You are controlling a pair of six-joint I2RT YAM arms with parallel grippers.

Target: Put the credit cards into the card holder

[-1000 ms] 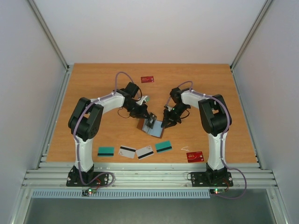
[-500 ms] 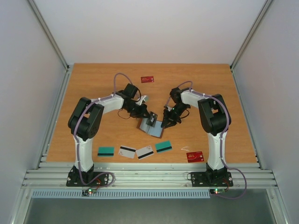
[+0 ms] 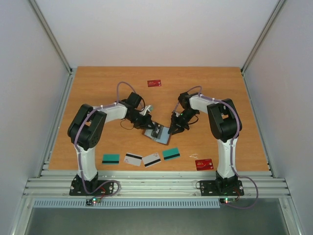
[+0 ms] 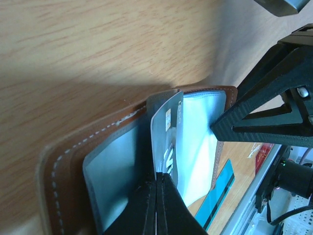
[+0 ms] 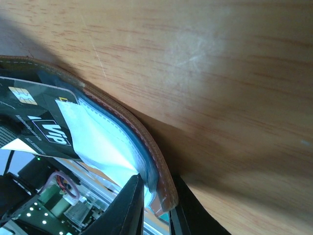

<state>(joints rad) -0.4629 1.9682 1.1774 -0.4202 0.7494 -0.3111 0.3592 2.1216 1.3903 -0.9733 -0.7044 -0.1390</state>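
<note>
**Left arm comes down with the black card**

Since the picture a moment ago, the left arm [image 3: 105,111] has swung its elbow out to the left. Its tip has come down closer to the card holder [image 3: 164,139]. The right arm [image 3: 220,117] has stayed where it was.

Nearest, along the near side of the worktop [image 3: 98,88], five cards lie flat in a row. From the left there is a teal card [image 3: 110,158], then a white card with a black stripe [image 3: 133,159]. Next come a second white card [image 3: 152,160] and a second teal card [image 3: 171,154]. A red card [image 3: 204,164] lies a bit apart at the right end.

Further in, in the middle of the worktop, lies the card holder. It is open, brown on the outside and grey-blue on the inside. The left jaws are closed tight on the black card [image 4: 166,128]. The card stands on its edge over the holder, and its far end looks tucked into the grey-blue lining. It has a small chip and light letters on it. The right jaws are pinched on the brown rim [image 5: 122,117] at the right side of the holder.

Farthest away, a second red card [image 3: 154,83] lies flat by itself near the far side of the worktop, well apart from both arms.
</note>
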